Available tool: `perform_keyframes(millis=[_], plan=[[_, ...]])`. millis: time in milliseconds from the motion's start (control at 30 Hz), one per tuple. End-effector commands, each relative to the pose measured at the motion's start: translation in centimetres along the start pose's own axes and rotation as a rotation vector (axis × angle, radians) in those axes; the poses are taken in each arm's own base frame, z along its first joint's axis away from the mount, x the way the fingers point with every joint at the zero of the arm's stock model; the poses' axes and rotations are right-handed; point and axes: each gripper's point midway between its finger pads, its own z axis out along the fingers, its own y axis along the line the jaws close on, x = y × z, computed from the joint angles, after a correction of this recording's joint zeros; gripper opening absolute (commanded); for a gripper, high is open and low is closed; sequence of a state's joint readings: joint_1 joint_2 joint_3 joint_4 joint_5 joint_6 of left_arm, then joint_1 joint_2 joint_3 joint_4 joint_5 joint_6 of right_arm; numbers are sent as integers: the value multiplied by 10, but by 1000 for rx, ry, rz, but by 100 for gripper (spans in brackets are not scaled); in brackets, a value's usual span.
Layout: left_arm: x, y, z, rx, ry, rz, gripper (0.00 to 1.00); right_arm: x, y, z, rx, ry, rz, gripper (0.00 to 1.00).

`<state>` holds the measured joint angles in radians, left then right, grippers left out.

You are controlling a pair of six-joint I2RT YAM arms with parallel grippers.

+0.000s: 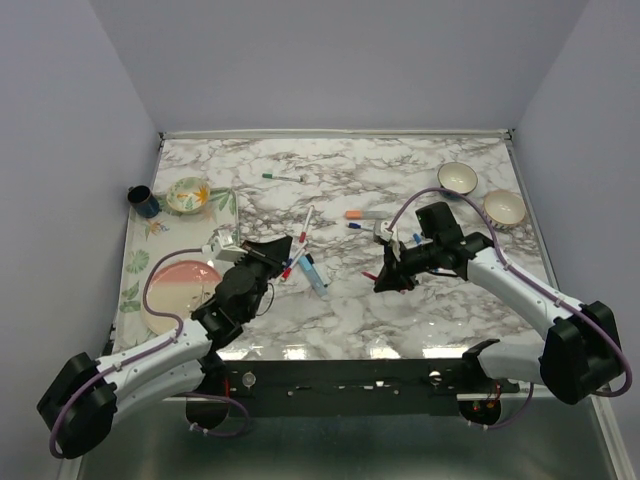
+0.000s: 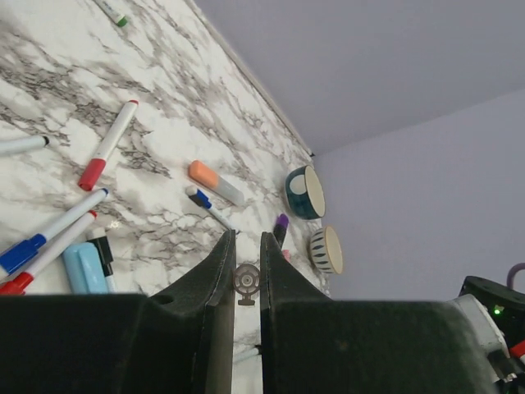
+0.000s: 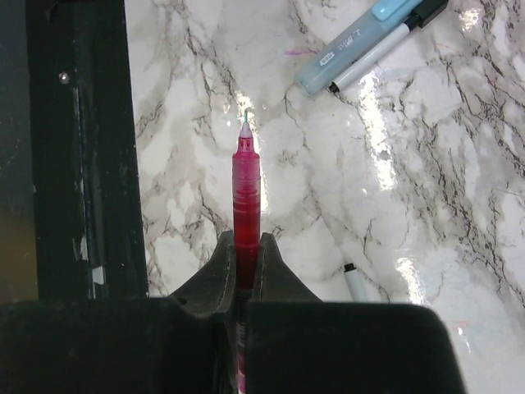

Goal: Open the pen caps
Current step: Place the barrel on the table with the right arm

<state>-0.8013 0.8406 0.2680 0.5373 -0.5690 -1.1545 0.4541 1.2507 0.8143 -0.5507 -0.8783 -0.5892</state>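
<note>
My right gripper (image 3: 244,242) (image 1: 388,278) is shut on a translucent red pen (image 3: 245,197). Its bare tip (image 3: 245,127) sticks out past the fingers, above the marble near the middle of the table. My left gripper (image 2: 246,246) (image 1: 280,252) is nearly closed on a small round brownish pen cap (image 2: 247,280), seen end-on between the jaws. Capped pens lie beyond it: a red-capped one (image 2: 107,148), a blue-capped one (image 2: 49,234), an orange-capped marker (image 2: 205,176) (image 1: 362,214), a small blue pen (image 2: 205,201), a purple cap (image 2: 281,223) and a green-capped pen (image 1: 282,178) further back.
A light-blue highlighter (image 1: 316,275) (image 3: 353,45) and a black-tipped pen (image 3: 385,45) lie between the grippers. Two bowls (image 1: 458,177) (image 1: 503,207) stand at the back right. A pink plate (image 1: 180,290), a floral bowl (image 1: 187,194) and a dark cup (image 1: 143,201) are on the left. The black front rail (image 3: 78,148) is some way from the right gripper.
</note>
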Motion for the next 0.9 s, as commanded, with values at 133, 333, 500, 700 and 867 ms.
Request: perform_keyframes(millis=[133, 333, 500, 700, 867], plan=[[1, 41, -14, -92, 10, 44, 0, 4, -10, -6, 58, 46, -40, 1], [7, 47, -22, -86, 55, 54, 0, 10, -13, -9, 73, 79, -68, 1], [23, 46, -26, -69, 155, 119, 0, 12, -19, -18, 120, 101, -97, 1], [46, 41, -34, -25, 296, 205, 0, 16, -32, -34, 199, 96, -79, 1], [59, 40, -42, 5, 393, 275, 0, 22, -42, -50, 290, 103, -69, 1]])
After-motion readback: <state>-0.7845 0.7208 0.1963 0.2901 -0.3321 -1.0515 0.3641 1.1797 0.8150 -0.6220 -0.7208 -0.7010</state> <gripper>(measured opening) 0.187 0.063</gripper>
